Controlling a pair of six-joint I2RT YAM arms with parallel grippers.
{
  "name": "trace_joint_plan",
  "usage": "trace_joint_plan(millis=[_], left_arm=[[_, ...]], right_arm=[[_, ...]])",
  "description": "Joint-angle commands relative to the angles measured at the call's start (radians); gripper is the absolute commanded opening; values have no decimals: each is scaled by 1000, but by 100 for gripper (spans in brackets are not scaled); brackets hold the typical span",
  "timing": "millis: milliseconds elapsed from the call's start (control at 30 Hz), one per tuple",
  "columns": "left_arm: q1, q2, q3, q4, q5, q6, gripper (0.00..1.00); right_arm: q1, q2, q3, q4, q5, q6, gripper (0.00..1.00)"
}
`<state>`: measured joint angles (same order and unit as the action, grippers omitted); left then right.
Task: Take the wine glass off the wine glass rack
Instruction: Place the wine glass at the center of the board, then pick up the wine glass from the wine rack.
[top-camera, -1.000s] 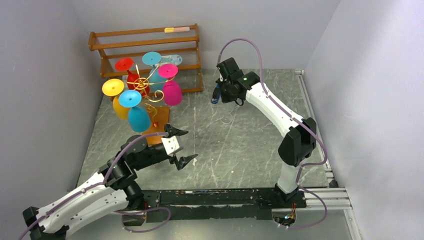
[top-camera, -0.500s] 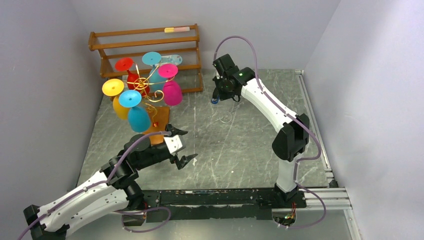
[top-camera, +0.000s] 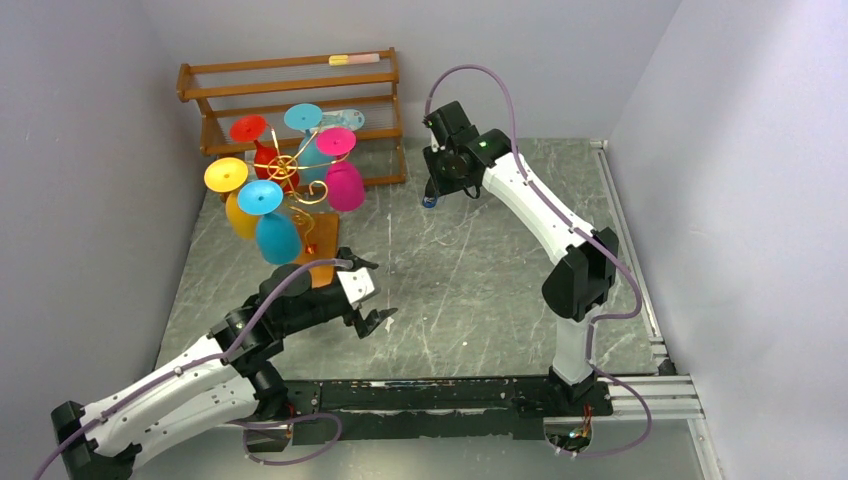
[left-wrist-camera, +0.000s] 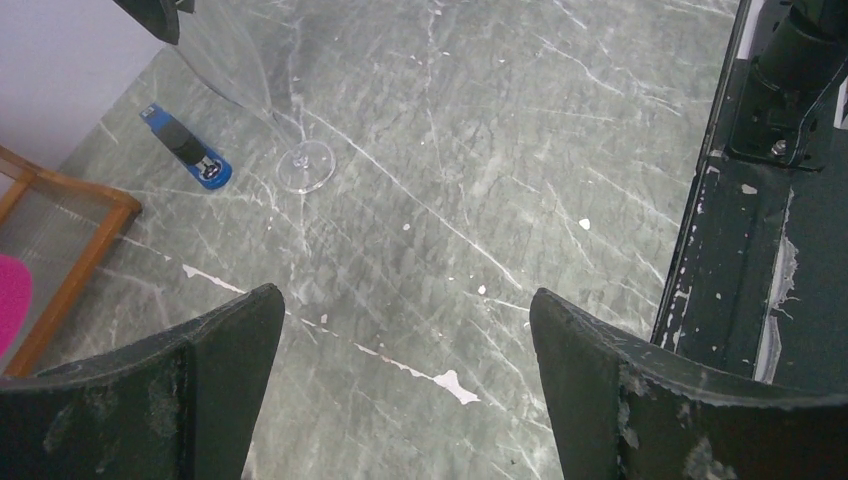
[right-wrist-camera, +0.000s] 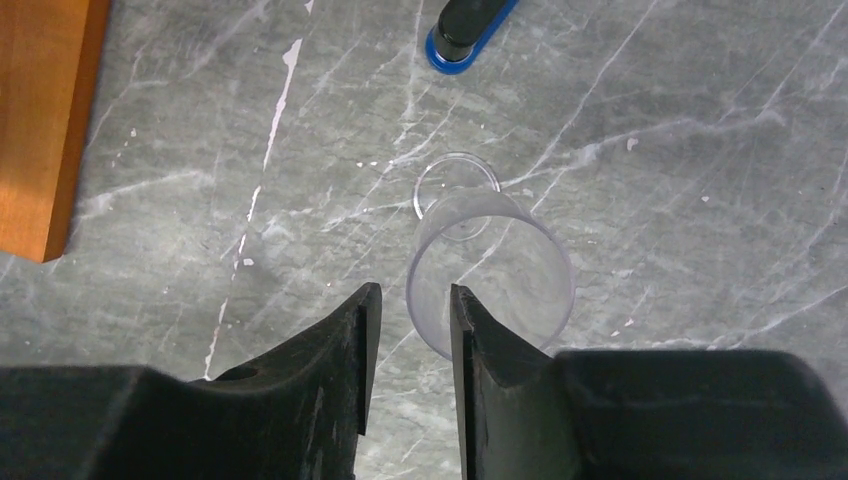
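The wine glass rack (top-camera: 290, 182) is a gold wire tree on an orange-brown base (top-camera: 320, 250), at the left. Several coloured glasses hang on it, among them a pink one (top-camera: 345, 185). A clear wine glass (right-wrist-camera: 490, 270) stands upright on the table, apart from the rack; it also shows in the left wrist view (left-wrist-camera: 300, 165). My right gripper (right-wrist-camera: 412, 290) hovers over its rim with the jaws a narrow gap apart, the rim's left edge in that gap. In the top view it (top-camera: 432, 192) is at mid-back. My left gripper (top-camera: 372, 292) is open and empty, by the rack's base.
A brown slatted wooden shelf (top-camera: 290, 90) stands against the back wall behind the rack; its corner shows in the left wrist view (left-wrist-camera: 70, 230). A small blue-and-black object (left-wrist-camera: 185, 148) lies on the table beside the clear glass. Walls close in on both sides.
My right arm has shifted a little left and back, staying over the clear glass. My left arm has edged slightly down. The rack and its glasses have not moved.
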<state>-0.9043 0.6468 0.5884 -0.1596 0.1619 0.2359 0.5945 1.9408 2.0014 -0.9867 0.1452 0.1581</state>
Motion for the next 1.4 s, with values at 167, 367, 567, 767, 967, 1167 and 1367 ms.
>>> trace_joint_plan(millis=[167, 367, 567, 767, 967, 1167, 1367], left_arm=[[9, -11, 32, 11, -60, -48, 97], [11, -9, 45, 25, -136, -146, 97], [11, 36, 98, -13, -190, -227, 97], [12, 60, 119, -39, -273, -441, 97], [11, 36, 61, -57, -284, -539, 97], [11, 38, -49, 6, -159, -485, 97], [10, 64, -33, -13, -78, -431, 97]], right_arm=[[-4, -68, 24, 22, -61, -3, 38], [-4, -166, -59, 123, -106, 20, 49], [-3, -290, -175, 240, -140, 60, 56], [-4, -450, -366, 491, -281, 187, 63], [-4, -516, -550, 941, -431, 490, 68], [0, -335, -400, 971, -543, 654, 67], [3, -225, -313, 982, -607, 695, 66]])
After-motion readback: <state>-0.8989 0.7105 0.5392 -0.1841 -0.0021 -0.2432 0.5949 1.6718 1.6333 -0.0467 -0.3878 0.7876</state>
